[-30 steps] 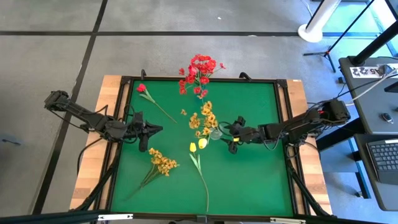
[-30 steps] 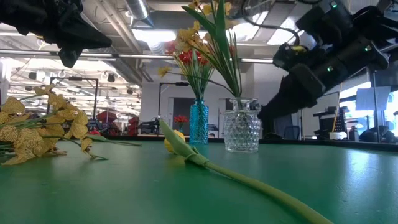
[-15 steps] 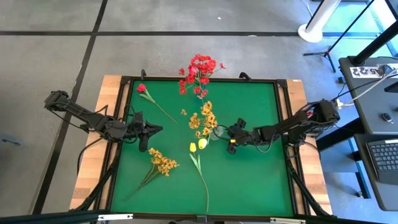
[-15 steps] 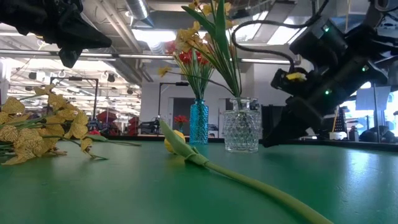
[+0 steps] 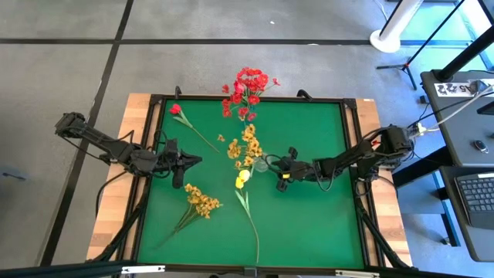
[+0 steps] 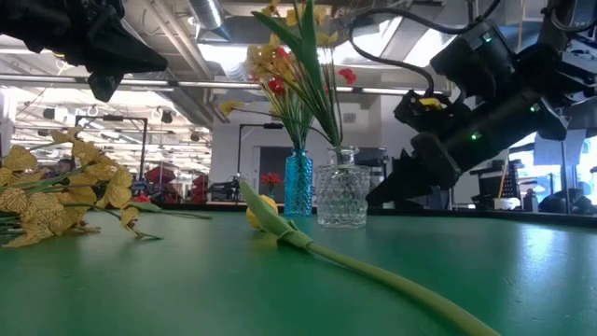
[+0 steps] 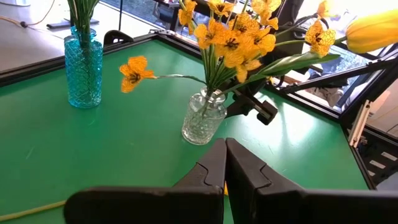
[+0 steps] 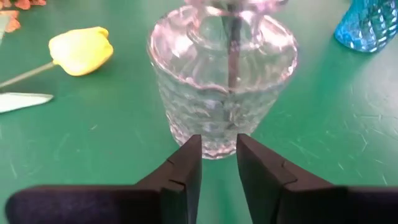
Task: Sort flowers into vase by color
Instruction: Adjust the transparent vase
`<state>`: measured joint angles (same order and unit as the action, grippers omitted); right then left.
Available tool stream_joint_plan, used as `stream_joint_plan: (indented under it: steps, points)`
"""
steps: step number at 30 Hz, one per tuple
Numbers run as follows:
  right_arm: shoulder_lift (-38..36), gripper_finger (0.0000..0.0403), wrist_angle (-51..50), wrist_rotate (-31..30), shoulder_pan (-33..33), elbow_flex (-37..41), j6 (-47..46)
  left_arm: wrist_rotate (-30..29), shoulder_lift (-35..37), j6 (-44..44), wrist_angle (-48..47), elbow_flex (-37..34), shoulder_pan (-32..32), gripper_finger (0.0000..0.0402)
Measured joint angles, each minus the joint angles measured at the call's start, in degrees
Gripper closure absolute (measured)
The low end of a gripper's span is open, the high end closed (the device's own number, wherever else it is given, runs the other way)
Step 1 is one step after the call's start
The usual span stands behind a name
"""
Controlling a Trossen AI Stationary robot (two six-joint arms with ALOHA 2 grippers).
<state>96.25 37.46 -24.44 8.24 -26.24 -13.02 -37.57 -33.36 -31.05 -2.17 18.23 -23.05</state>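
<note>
High view shows my right gripper [image 5: 279, 170] low at the desk [image 5: 324, 224] centre, its tips against the clear vase [image 5: 262, 164]; the fingers sit nearly closed with only a slim gap, holding nothing. No readable writing anywhere, only a blurred tag on the side stand. Compared with a second ago, the clear vase and its yellow spray [image 5: 245, 147] have slid toward my left side, and my right arm reaches farther in. The blue vase [image 6: 298, 184] with red blossoms [image 5: 247, 85] stands behind, near the far edge. A red bloom [image 5: 176, 110] lies at the far left, a yellow-orange spray [image 5: 201, 201] near my left gripper [image 5: 189, 162], whose fingers are pressed together, empty. A yellow bloom [image 5: 242, 177] lies just beside the clear vase, stem trailing toward the near edge.
</note>
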Motion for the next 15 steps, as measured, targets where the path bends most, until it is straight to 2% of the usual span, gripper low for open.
stream_joint_plan:
  steps: [6,15]
  points:
    - [1.91,0.0304,0.26,2.86,-2.80,-0.52,-1.01,-0.01,0.00,0.00,0.00,0.00,0.00,0.0401]
    - [7.62,0.0304,0.17,6.66,-5.80,-6.82,0.03,-0.01,0.01,0.00,-0.27,0.01,0.00,0.0401]
